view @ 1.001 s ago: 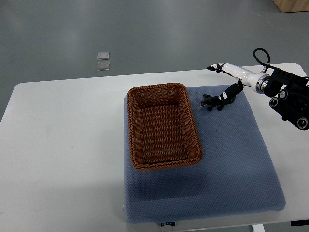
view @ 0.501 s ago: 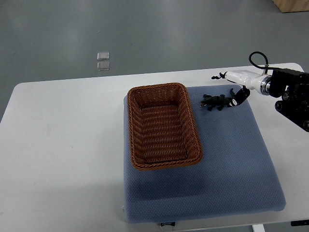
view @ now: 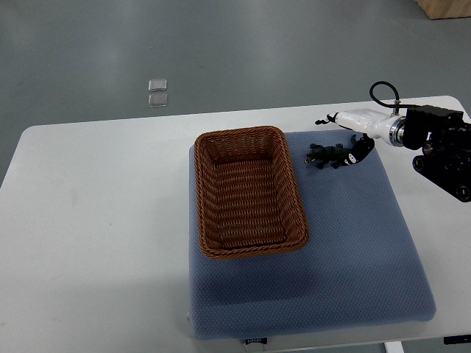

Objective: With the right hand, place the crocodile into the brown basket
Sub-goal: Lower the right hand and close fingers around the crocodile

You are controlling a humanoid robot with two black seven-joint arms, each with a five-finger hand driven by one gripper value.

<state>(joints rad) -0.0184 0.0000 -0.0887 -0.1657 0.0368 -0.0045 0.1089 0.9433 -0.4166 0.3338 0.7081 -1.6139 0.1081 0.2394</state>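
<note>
One white table [view: 96, 220] on grey floor [view: 257, 51] bears a blue mat [view: 353, 243]; right robot hand [view: 358, 134] meets crocodile [view: 326, 154], grip unclear.

No legible text; the mat tag [view: 255, 340] is too blurred.

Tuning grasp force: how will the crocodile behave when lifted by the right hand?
Probably light: the crocodile is small beside the brown basket. Unlikely to roll: it lies flat, legs splayed, on the textured blue mat, which should resist sliding. Stiffness can't be told; the right hand is at its tail end, so it may swing if lifted there.
</note>
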